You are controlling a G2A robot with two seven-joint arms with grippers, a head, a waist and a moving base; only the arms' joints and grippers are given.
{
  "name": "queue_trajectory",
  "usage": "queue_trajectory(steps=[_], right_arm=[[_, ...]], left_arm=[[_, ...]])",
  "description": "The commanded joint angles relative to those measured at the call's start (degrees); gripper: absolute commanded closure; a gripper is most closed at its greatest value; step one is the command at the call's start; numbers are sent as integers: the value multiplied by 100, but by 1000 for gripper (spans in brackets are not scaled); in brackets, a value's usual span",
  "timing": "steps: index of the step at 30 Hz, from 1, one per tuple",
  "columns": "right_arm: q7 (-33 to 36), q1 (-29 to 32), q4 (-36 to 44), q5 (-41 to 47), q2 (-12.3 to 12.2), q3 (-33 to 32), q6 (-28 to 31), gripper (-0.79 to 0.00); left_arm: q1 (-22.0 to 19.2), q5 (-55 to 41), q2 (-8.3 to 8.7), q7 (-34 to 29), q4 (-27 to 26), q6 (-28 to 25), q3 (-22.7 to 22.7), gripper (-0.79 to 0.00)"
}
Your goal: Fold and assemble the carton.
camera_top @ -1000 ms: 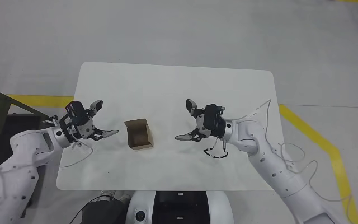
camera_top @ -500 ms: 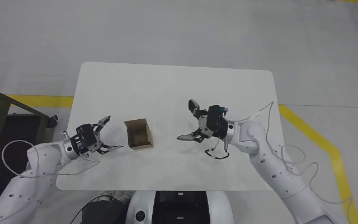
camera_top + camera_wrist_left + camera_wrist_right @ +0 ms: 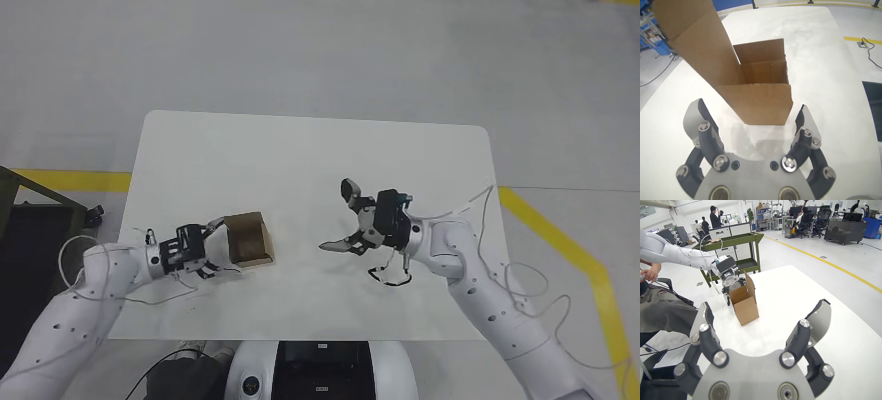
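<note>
A small brown carton (image 3: 248,240) stands upright on the white table (image 3: 320,160), its top open and one long flap (image 3: 691,41) sticking up. My left gripper (image 3: 218,247) is open right beside the carton's side wall (image 3: 761,106), one finger toward each end of that wall, not closed on it. The same carton (image 3: 745,306) and the left gripper (image 3: 728,289) behind it appear in the right wrist view. My right gripper (image 3: 340,215) hangs open over the table, well to the carton's right, holding nothing.
A green cart (image 3: 734,249) stands past the table's left edge. A black cable (image 3: 388,272) loops below the right wrist. Bare table surface lies between the carton and the right gripper and across the far half.
My left gripper has dropped low and swung in from the table's left edge up to the carton. The right gripper has barely moved.
</note>
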State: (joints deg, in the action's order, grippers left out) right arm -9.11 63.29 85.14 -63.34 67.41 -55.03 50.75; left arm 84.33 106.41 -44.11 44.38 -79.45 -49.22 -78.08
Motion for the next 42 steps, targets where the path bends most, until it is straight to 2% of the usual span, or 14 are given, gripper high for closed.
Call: queue_trajectory(steps=[1,16,26,33,36,42], right_arm=[[11,7,9,19,-1,-19,2,-785],[50,321,91,52,-97,-431,-17,-785],[54,766,357,37,-221,-910,-40,-785],[155,1050,634,64,-291,-1178,-82,-785],[219,1102,746,84,-301,-1197,-103,-785],[358,906,685,152,-254,-940,-69,-785]], left_arm=[[-207,-96,-40,-98,55,-76,177,-785],[-1761,-598,-448,-948,295,-550,1538,-785],[-2637,-698,-765,-1078,509,-508,2363,-785],[-3125,-835,-994,-923,1015,-438,2841,-785],[-3195,-854,-996,-744,1251,-426,2820,-785],[-3075,-673,-872,-493,1564,-425,2613,-785]])
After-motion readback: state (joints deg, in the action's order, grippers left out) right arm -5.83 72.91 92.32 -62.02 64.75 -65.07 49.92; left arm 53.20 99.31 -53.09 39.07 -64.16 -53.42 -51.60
